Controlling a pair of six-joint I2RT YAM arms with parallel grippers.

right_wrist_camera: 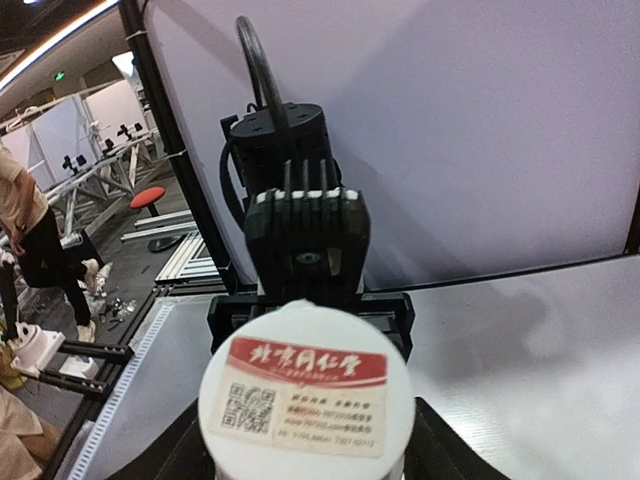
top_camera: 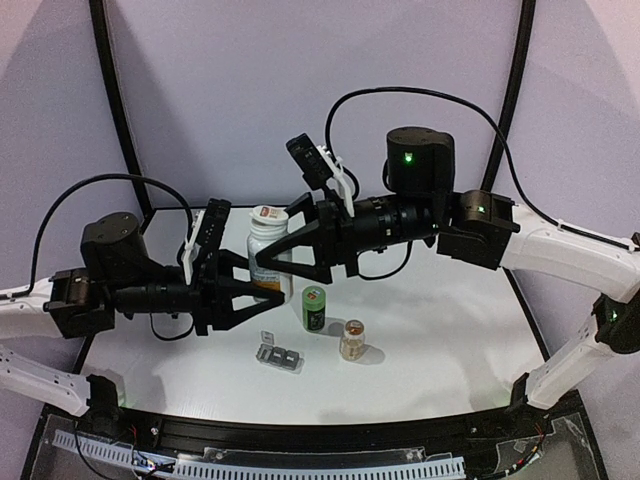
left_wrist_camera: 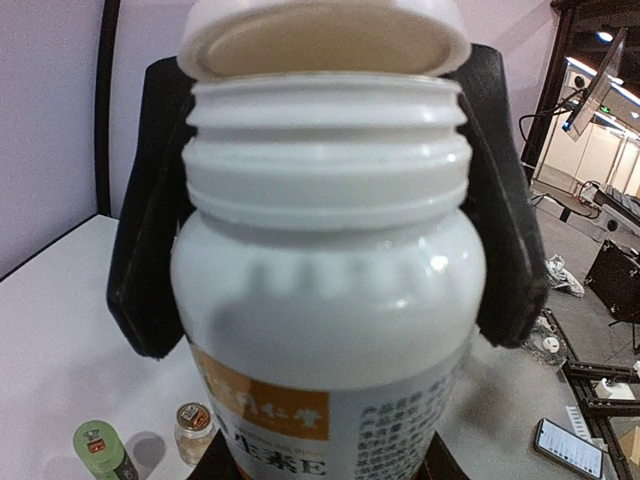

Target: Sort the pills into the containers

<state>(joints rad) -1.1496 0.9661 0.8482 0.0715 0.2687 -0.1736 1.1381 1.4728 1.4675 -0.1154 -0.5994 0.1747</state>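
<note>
Near the table's (top_camera: 450,330) front: one grey pill box (top_camera: 279,356), three compartments.
Just behind: one green bottle (top_camera: 314,308), one small bottle (top_camera: 352,340); my left gripper (top_camera: 258,283) clamps the third, white bottle (top_camera: 268,238); my right gripper (top_camera: 262,256) straddles its neck and upper body, grip I cannot tell.

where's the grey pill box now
In the top view, the small grey rectangular pill box lies lower-centre, left of the small clear jar, just near-left of the green bottle.

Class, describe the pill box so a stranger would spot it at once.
On the white table, look in front of the tall white bottle. Just left of the glass vial lies a flat grey pill box with three clear-lidded compartments: the only low, rectangular thing among its upright neighbours.
</note>
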